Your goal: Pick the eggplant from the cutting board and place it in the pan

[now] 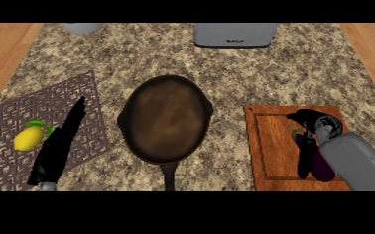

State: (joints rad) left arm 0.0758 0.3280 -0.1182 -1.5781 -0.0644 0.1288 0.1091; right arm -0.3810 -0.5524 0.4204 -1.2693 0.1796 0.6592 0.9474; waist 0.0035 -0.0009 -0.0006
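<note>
Right now the eggplant (319,164) lies on the cutting board (275,148), toward the board's right side, its dark purple body running roughly from the top of the board to the bottom with the green stem end uppermost. Over it sits the right hand (313,125), black fingers (304,151) curled down along the eggplant's left flank and upper end, not yet closed round it (the grey forearm comes in from the lower right corner and hides part of the board). Just left of the board, well clear of the eggplant, is the dark pan (165,119), oval in this view, its handle pointing toward the lower edge. Farther left a patterned mat (73,91) covers the granite counter (139,54); a lemon (29,137) rests on it. Beside the lemon the left hand (70,121) shows, fingers straight and together, pointing up the mat.
</note>
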